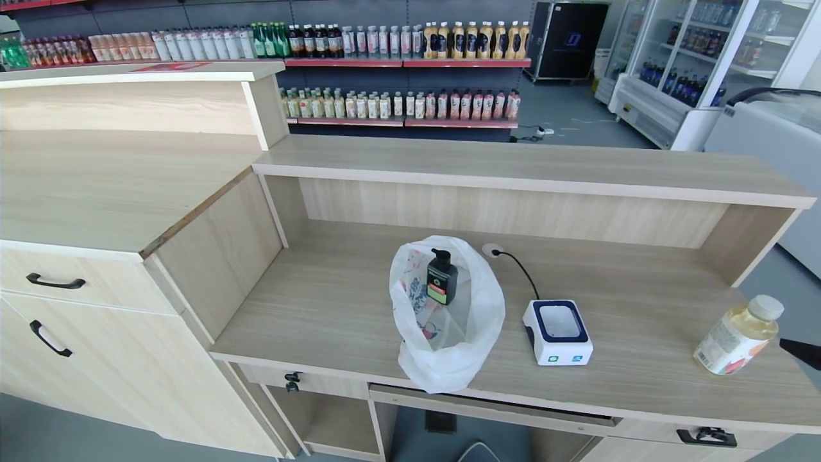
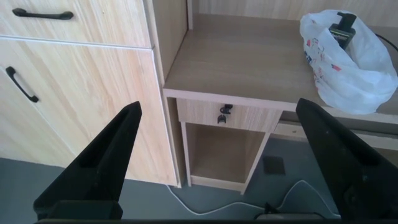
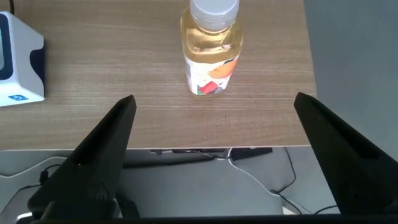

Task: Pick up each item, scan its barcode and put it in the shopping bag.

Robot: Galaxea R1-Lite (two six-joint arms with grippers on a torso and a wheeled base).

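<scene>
A clear bottle of yellow drink (image 1: 737, 337) with a white cap stands at the right end of the wooden counter (image 1: 321, 308). My right gripper (image 3: 214, 155) is open just in front of this bottle (image 3: 210, 46), off the counter's front edge, and holds nothing. A white shopping bag (image 1: 449, 321) sits open at the counter's middle with a black pump bottle (image 1: 442, 277) inside. To the right of the bag is the white barcode scanner (image 1: 557, 332). My left gripper (image 2: 217, 168) is open and empty, low in front of the counter's left end, well away from the bag (image 2: 354, 68).
A taller cabinet (image 1: 96, 192) with black drawer handles stands on the left. A raised shelf (image 1: 513, 160) runs along the counter's back. The scanner's cable (image 1: 519, 269) leads to a hole behind the bag. Drink shelves and fridges fill the room behind.
</scene>
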